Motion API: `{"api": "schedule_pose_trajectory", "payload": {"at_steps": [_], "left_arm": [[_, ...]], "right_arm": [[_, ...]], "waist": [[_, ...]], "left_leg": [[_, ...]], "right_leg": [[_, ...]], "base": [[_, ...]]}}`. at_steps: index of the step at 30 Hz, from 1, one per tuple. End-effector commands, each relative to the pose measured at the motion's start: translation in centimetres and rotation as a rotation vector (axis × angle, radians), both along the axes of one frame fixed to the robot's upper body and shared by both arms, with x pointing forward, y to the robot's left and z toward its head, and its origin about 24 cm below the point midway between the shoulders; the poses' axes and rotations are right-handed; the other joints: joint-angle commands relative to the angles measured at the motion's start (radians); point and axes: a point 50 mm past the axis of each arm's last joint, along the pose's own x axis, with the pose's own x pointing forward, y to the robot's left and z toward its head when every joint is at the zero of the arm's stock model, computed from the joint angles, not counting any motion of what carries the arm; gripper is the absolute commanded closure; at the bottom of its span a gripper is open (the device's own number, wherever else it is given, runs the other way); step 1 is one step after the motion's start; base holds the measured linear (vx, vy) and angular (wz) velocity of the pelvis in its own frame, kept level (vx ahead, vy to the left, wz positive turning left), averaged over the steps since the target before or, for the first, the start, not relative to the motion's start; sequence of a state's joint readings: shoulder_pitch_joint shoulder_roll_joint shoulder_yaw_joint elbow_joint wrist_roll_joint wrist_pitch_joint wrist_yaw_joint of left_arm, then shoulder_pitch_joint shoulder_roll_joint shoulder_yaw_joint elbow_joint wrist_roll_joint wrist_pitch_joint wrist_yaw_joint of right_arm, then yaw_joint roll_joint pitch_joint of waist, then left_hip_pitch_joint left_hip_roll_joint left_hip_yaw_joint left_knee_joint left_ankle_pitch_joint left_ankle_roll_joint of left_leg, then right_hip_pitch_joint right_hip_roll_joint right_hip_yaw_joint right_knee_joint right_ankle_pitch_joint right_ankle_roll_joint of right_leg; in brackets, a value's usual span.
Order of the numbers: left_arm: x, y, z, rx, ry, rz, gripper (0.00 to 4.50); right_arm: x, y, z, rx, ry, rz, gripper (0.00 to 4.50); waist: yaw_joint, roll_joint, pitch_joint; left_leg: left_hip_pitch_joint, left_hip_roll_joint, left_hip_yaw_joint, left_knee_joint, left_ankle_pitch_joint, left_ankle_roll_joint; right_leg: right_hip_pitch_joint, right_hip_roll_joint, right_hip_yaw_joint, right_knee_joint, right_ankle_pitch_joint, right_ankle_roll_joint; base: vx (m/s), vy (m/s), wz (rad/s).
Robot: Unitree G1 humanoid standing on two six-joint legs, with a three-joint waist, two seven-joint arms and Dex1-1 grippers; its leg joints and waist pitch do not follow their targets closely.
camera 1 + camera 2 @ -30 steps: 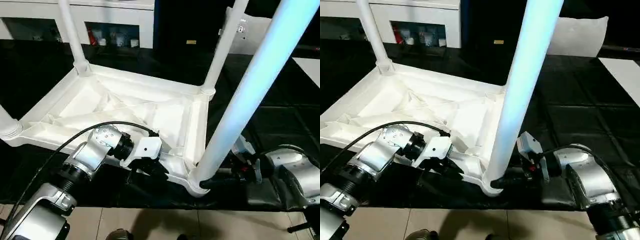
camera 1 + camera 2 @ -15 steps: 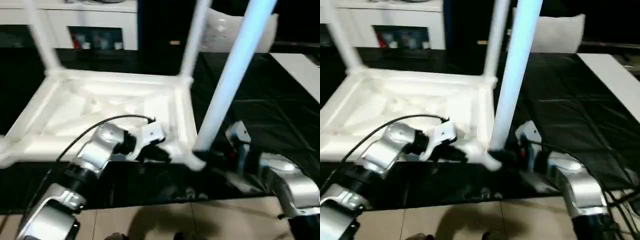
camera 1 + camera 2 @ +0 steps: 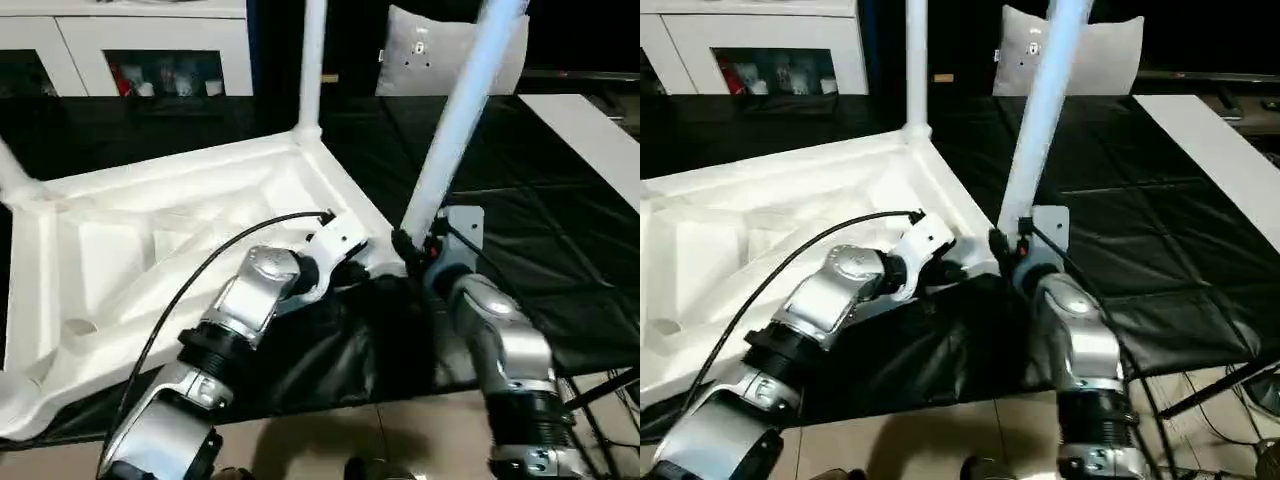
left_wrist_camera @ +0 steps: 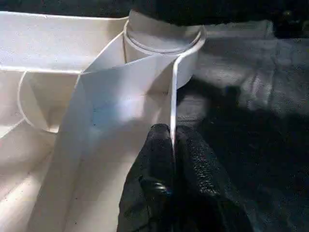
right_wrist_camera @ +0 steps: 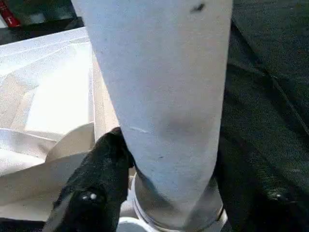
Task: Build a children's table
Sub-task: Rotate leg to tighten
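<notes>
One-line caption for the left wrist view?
Left gripper shut on a thin rib of the white plastic table beside its round corner socket.

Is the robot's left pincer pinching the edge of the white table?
Yes, the left pincer is shut on a thin rib of the children's table, beside a round corner socket.

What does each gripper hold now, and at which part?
The left gripper pinches a thin rib of the white plastic table top. The right gripper clasps the nearest white round leg just above its socket.

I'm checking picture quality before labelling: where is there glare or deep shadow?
Left eye view: the near leg has a bluish sheen and the tabletop is washed out. Left wrist view: the black cloth is lost in shadow. Right wrist view: the leg looms large and soft.
</notes>
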State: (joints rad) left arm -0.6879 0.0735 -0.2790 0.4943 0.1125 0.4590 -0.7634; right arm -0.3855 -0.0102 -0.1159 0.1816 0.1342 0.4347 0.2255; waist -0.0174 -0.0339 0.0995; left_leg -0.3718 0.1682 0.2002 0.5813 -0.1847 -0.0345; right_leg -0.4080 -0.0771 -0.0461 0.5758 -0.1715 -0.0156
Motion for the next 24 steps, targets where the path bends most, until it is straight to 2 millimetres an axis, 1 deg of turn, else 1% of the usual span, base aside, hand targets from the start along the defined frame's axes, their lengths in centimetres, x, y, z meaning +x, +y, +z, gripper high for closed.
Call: {"api": "schedule_pose_trajectory", "payload": {"at_steps": [1, 2, 4, 5, 6, 7, 8, 9, 10, 11, 12, 13, 14, 15, 16, 17, 18, 20, 21, 22, 23, 24], "left_arm": [[-0.1, -2.4, 2.0, -0.062, -0.073, -0.055, 4.5], [-0.1, -2.3, 1.9, -0.057, -0.074, -0.056, 4.5], [-0.2, -2.1, 1.8, -0.051, -0.078, -0.064, 4.5], [-0.4, -1.3, 1.3, -0.037, -0.083, -0.082, 4.5], [-0.4, -1.3, 1.3, -0.037, -0.083, -0.082, 4.5], [-0.4, -0.9, 1.1, -0.03, -0.081, -0.083, 4.5], [-0.5, -0.6, 0.9, -0.023, -0.08, -0.084, 4.5], [-0.5, -0.3, 0.7, -0.019, -0.078, -0.085, 4.5], [-0.5, 0.0, 0.6, -0.016, -0.076, -0.086, 4.5], [-0.5, 0.1, 0.5, -0.014, -0.075, -0.087, 4.5], [-0.6, 0.5, 0.4, -0.008, -0.074, -0.096, 4.5], [-0.6, 0.5, 0.4, -0.008, -0.074, -0.096, 4.5], [-0.6, 0.9, 0.2, -0.003, -0.069, -0.103, 4.5], [-0.6, 1.4, 0.1, 0.005, -0.066, -0.119, 4.5], [-0.7, 1.9, 0.0, 0.014, -0.065, -0.139, 4.5], [-0.7, 2.2, 0.0, 0.021, -0.065, -0.161, 4.5], [-0.8, 2.4, -0.1, 0.027, -0.061, -0.175, 4.5], [-0.9, 2.7, -0.2, 0.039, -0.057, -0.207, 4.5], [-1.0, 2.9, -0.2, 0.048, -0.053, -0.232, 4.5], [-1.2, 3.1, -0.2, 0.057, -0.049, -0.256, 4.5], [-1.3, 3.2, -0.2, 0.066, -0.05, -0.292, 4.5], [-1.5, 3.5, -0.2, 0.075, -0.043, -0.341, 4.5]], "right_arm": [[-0.7, 3.1, -1.6, 0.038, 0.084, 0.122, 1.52], [-0.7, 3.0, -1.6, 0.033, 0.084, 0.112, 1.44], [-0.8, 2.7, -1.7, 0.022, 0.079, 0.109, 1.19], [-1.1, 1.4, -1.7, 0.0, 0.059, 0.098, 1.08], [-1.1, 1.4, -1.7, 0.0, 0.059, 0.098, 0.99], [-1.3, 0.9, -1.7, -0.01, 0.041, 0.102, 0.92], [-1.5, 0.3, -1.7, -0.027, 0.025, 0.112, 0.84], [-1.8, -0.2, -1.6, -0.05, -0.001, 0.14, 0.74], [-2.0, -0.5, -1.5, -0.068, -0.021, 0.163, 0.64], [-2.1, -0.7, -1.5, -0.083, -0.036, 0.183, 0.64], [-2.5, -1.4, -1.5, -0.087, -0.046, 0.222, 0.47], [-2.5, -1.4, -1.5, -0.087, -0.046, 0.222, 0.39], [-2.9, -2.2, -1.3, -0.081, -0.057, 0.265, 0.39], [-3.4, -3.2, -1.1, -0.085, -0.065, 0.316, 0.28], [-3.8, -4.4, -0.8, -0.098, -0.072, 0.377, 0.16], [-4.2, -5.1, -0.5, -0.108, -0.076, 0.421, 0.16], [-4.4, -5.6, -0.4, -0.112, -0.076, 0.448, 0.02], [-4.7, -6.5, -0.1, -0.113, -0.078, 0.497, 0.02], [-4.9, -7.1, 0.2, -0.114, -0.079, 0.531, 0.02], [-5.1, -7.6, 0.5, -0.12, -0.083, 0.563, 0.02], [-5.2, -8.1, 0.8, -0.133, -0.088, 0.6, 0.02], [-5.3, -8.5, 1.2, -0.152, -0.09, 0.652, 0.02]], "waist": [[0.007, -0.001, -0.06], [0.01, -0.002, -0.062], [0.011, -0.003, -0.063], [0.014, -0.001, -0.067], [0.017, 0.0, -0.066], [0.016, -0.001, -0.067], [0.019, 0.001, -0.071], [0.021, 0.0, -0.071], [0.022, 0.005, -0.072], [0.024, 0.003, -0.071], [0.026, 0.002, -0.072], [0.025, 0.002, -0.072], [0.025, 0.005, -0.073], [0.025, 0.005, -0.071], [0.026, 0.001, -0.069], [0.029, 0.007, -0.072], [0.032, 0.002, -0.073], [0.03, 0.003, -0.074], [0.031, -0.002, -0.077], [0.031, 0.0, -0.076], [0.033, -0.004, -0.078], [0.037, -0.004, -0.079]], "left_leg": [[0.013, 0.058, -0.032, -0.078, -0.246, 0.04], [0.01, 0.057, -0.029, -0.077, -0.208, 0.053], [0.01, 0.057, -0.028, -0.075, -0.19, 0.06], [0.011, 0.058, -0.028, -0.073, -0.166, 0.069], [0.011, 0.059, -0.028, -0.073, -0.162, 0.072], [0.011, 0.059, -0.026, -0.073, -0.158, 0.074], [0.01, 0.059, -0.026, -0.071, -0.136, 0.082], [0.01, 0.059, -0.026, -0.07, -0.129, 0.085], [0.009, 0.059, -0.026, -0.069, -0.124, 0.088], [0.009, 0.06, -0.024, -0.068, -0.124, 0.096], [0.008, 0.058, -0.025, -0.067, -0.122, 0.101], [0.006, 0.058, -0.024, -0.066, -0.123, 0.106], [0.005, 0.057, -0.026, -0.066, -0.137, 0.107], [0.007, 0.058, -0.025, -0.066, -0.148, 0.108], [0.006, 0.058, -0.025, -0.066, -0.159, 0.108], [0.007, 0.057, -0.026, -0.065, -0.165, 0.113], [0.006, 0.059, -0.025, -0.062, -0.157, 0.118], [0.005, 0.06, -0.025, -0.063, -0.14, 0.125], [0.007, 0.061, -0.026, -0.06, -0.137, 0.133], [0.007, 0.062, -0.025, -0.06, -0.133, 0.136], [0.01, 0.063, -0.023, -0.058, -0.127, 0.139], [0.01, 0.063, -0.023, -0.057, -0.12, 0.145]], "right_leg": [[0.033, -0.071, 0.046, -0.078, -0.31, -0.181], [0.037, -0.07, 0.046, -0.073, -0.263, -0.193], [0.039, -0.071, 0.046, -0.07, -0.244, -0.2], [0.043, -0.072, 0.046, -0.067, -0.225, -0.208], [0.043, -0.072, 0.045, -0.067, -0.219, -0.208], [0.043, -0.07, 0.046, -0.066, -0.209, -0.21], [0.047, -0.07, 0.045, -0.059, -0.17, -0.222], [0.049, -0.07, 0.045, -0.059, -0.16, -0.225], [0.05, -0.07, 0.045, -0.057, -0.148, -0.228], [0.052, -0.07, 0.044, -0.058, -0.133, -0.232], [0.055, -0.07, 0.044, -0.057, -0.136, -0.236], [0.055, -0.07, 0.045, -0.057, -0.138, -0.236], [0.056, -0.072, 0.043, -0.061, -0.177, -0.234], [0.056, -0.071, 0.043, -0.064, -0.191, -0.231], [0.056, -0.069, 0.042, -0.066, -0.216, -0.225], [0.06, -0.069, 0.041, -0.067, -0.223, -0.224], [0.06, -0.069, 0.043, -0.065, -0.213, -0.223], [0.056, -0.067, 0.04, -0.06, -0.189, -0.237], [0.058, -0.069, 0.039, -0.058, -0.185, -0.244], [0.057, -0.069, 0.04, -0.058, -0.183, -0.248], [0.055, -0.069, 0.04, -0.057, -0.175, -0.253], [0.056, -0.069, 0.04, -0.054, -0.165, -0.257]], "base": [[0.057, -0.033, 0.04], [0.0, 0.0, 0.0], [0.0, 0.0, 0.0], [0.0, 0.0, 0.0], [0.0, 0.0, 0.0], [0.0, 0.0, 0.0], [0.0, 0.0, 0.0], [0.0, 0.0, 0.0], [0.0, 0.0, 0.0], [0.0, 0.0, 0.0], [0.0, 0.0, 0.0], [0.0, 0.0, 0.0], [0.0, 0.0, 0.0], [0.0, 0.0, 0.0], [0.0, 0.0, 0.0], [0.0, 0.0, 0.0], [0.0, 0.0, 0.0], [0.0, 0.0, 0.0], [0.0, 0.0, 0.0], [0.0, 0.0, 0.0], [0.0, 0.0, 0.0], [0.0, 0.0, 0.0]]}}
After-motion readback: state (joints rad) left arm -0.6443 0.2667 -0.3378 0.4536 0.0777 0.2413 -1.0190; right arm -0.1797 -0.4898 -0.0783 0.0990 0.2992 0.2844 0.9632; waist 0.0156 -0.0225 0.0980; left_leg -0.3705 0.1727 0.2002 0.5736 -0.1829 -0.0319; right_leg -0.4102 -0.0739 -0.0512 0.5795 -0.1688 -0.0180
